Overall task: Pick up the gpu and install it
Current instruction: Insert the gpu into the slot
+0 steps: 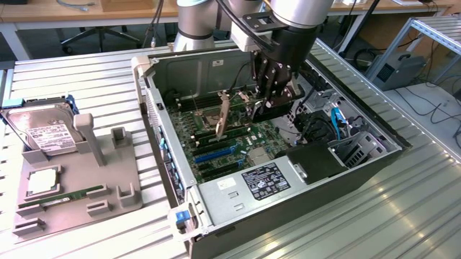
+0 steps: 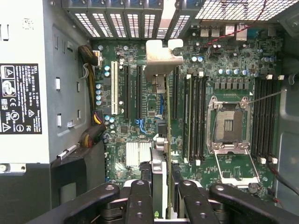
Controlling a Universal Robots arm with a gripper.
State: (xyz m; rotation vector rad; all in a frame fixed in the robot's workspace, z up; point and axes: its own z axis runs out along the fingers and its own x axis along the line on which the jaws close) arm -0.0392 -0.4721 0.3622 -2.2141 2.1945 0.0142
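Observation:
The gpu (image 1: 224, 110) stands on edge inside the open computer case (image 1: 167, 162), its silver-beige bracket toward the case's rear wall. My gripper (image 1: 272, 103) reaches down into the case and is shut on the card's upper edge. In the wrist view the gpu (image 2: 161, 58) runs edge-on away from my gripper (image 2: 162, 203), with a black finger on each side of it. It hangs over the motherboard's black expansion slots (image 2: 127, 91). I cannot tell whether its lower edge touches a slot.
The power supply (image 1: 264, 181) fills the case's near end, and cables and drive bays (image 1: 338, 135) lie on the exterior view's right. A CPU socket (image 2: 229, 123) sits between memory slots. Outside, a grey fixture (image 1: 94, 162) holds a hard drive (image 1: 42, 131) and a RAM stick (image 1: 61, 198).

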